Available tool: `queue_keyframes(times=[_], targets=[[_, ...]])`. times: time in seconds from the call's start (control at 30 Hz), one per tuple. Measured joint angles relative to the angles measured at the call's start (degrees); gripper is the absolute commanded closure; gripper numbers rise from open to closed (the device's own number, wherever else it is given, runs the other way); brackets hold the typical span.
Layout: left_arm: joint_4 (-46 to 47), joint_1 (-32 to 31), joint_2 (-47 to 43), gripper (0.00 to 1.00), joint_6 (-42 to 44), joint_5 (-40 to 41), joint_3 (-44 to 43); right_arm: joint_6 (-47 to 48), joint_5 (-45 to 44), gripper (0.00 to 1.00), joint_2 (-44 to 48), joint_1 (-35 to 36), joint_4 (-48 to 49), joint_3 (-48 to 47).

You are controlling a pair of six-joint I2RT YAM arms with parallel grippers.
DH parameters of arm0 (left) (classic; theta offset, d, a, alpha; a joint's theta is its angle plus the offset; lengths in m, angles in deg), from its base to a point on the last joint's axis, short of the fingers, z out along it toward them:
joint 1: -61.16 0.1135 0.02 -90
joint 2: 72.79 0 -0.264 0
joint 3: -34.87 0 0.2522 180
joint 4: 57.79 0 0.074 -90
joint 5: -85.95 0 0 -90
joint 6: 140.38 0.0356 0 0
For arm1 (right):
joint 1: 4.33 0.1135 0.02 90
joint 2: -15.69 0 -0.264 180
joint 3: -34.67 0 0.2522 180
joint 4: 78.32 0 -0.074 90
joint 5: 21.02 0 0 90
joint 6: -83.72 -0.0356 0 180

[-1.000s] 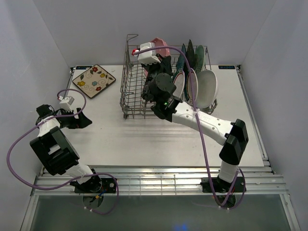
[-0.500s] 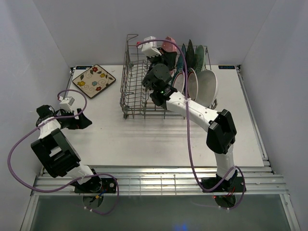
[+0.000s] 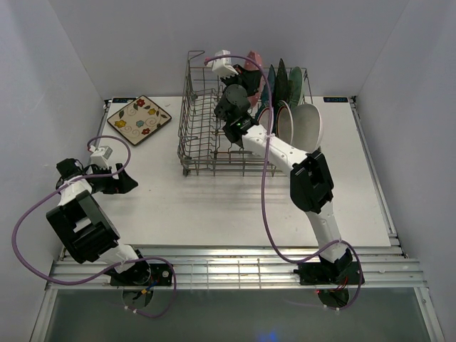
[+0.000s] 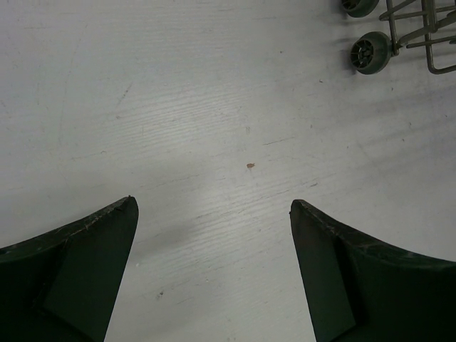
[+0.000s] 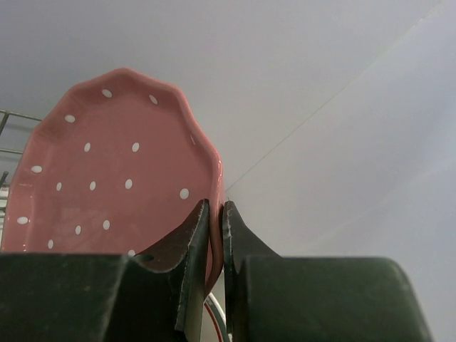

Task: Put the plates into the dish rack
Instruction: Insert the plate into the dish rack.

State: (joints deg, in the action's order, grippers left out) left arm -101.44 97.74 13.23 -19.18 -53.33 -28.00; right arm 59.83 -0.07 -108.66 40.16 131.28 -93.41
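The grey wire dish rack [image 3: 196,135] stands at the back centre of the table. Several plates stand on edge in its right half: dark and teal ones [image 3: 279,82] and white rounds [image 3: 308,128]. My right gripper [image 3: 242,77] reaches over the rack's back part and is shut on the rim of the pink dotted plate [image 3: 255,63]. In the right wrist view the pink plate [image 5: 107,171] stands upright with its edge pinched at the right gripper [image 5: 217,214]. A cream floral square plate [image 3: 139,120] lies flat at the back left. My left gripper [image 3: 128,182] hovers open over bare table, its jaws [image 4: 214,214] empty.
Two small rack wheels [image 4: 370,52] show at the top right of the left wrist view. Grey walls close the table in on the left, back and right. A purple cable [image 3: 267,192] loops off the right arm over the table.
My right arm has stretched further back over the rack, carrying the pink dotted plate toward the rack's far side beside the standing plates. The left arm has hardly moved.
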Motion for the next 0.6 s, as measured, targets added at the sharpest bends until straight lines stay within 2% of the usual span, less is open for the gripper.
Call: queue_keyframes(times=[0.17,0.6], targets=[[0.66,0.00,0.00,0.02,0.07,0.00,0.02,-4.52,3.54,0.92,-3.08,-2.69,-5.92,-2.12],[1.60,0.00,0.02,0.02,0.09,-0.02,0.04,-17.40,10.58,0.92,-3.52,-6.69,-18.45,-5.46]])
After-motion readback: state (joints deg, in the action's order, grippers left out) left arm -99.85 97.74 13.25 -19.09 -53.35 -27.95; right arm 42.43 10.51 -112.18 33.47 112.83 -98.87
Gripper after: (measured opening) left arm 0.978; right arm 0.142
